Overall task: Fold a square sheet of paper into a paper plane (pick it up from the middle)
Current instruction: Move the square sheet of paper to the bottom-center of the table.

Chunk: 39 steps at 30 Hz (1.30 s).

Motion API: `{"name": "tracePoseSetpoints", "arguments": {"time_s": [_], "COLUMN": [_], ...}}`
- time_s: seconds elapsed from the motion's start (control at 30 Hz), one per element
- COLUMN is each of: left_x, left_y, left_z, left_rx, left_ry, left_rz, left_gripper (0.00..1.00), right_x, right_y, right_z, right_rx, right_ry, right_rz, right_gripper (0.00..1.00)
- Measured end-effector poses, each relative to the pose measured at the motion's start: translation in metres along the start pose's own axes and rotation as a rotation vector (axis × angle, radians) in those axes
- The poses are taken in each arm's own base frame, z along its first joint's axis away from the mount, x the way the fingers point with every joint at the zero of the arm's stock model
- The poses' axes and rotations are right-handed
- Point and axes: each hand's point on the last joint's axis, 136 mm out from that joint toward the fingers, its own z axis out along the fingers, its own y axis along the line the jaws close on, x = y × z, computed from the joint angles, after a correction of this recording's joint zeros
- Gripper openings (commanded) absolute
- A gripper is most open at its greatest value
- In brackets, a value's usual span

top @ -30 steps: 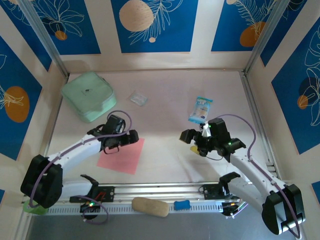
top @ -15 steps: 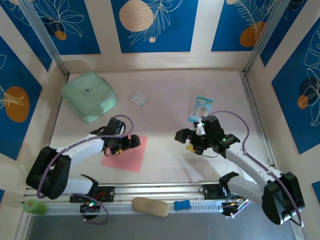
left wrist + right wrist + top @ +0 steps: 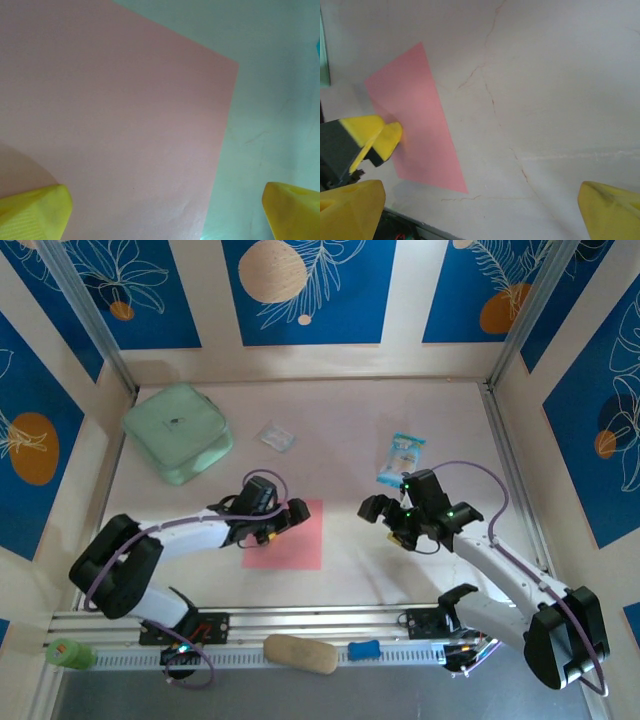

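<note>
paper [image 3: 115,115] flat, edge between left gripper [image 3: 164,212] jaws

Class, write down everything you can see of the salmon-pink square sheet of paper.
The square sheet of paper is thin, plain salmon-pink, faintly glossy, unfolded, lying flat on the pale table near its front middle. Edges straight, corners sharp. The open left gripper straddles one edge, one fingertip over the paper; whether it touches cannot be told.
</note>
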Motion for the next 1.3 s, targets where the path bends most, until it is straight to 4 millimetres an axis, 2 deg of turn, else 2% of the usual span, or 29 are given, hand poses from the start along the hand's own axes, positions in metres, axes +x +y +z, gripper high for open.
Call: {"name": "tracePoseSetpoints", "arguments": {"time_s": [0.1, 0.2, 0.33, 0.53, 0.6, 0.9, 1.3], "left_x": [0.008, 0.014, 0.013, 0.01, 0.009, 0.012, 0.009], "left_y": [-0.016, -0.024, -0.017, 0.011, 0.015, 0.017, 0.006], "left_z": [0.009, 0.012, 0.009, -0.005, -0.008, 0.002, 0.002], "left_rx": [0.009, 0.007, -0.046, -0.193, -0.232, -0.276, -0.201], "left_ry": [0.013, 0.021, 0.016, 0.017, 0.037, 0.108, 0.044], "left_rz": [0.021, 0.038, 0.081, 0.201, 0.241, 0.296, 0.156], "left_gripper": [1.0, 1.0, 1.0, 1.0, 1.0, 1.0, 1.0], "right_x": [-0.005, -0.007, -0.003, 0.001, 0.001, 0.001, 0.005], "right_y": [0.0, 0.001, 0.004, 0.009, 0.012, 0.015, -0.007], "right_z": [-0.004, -0.007, -0.007, -0.01, -0.012, -0.011, -0.007], "right_rx": [-0.013, -0.027, -0.068, -0.134, -0.154, -0.178, -0.072], "right_ry": [-0.019, -0.019, -0.003, -0.012, -0.023, -0.023, -0.006], "right_rz": [0.023, 0.034, 0.024, -0.002, -0.009, -0.008, 0.016], "right_gripper": [0.99, 0.99, 0.99, 0.99, 0.99, 0.99, 0.99]}}
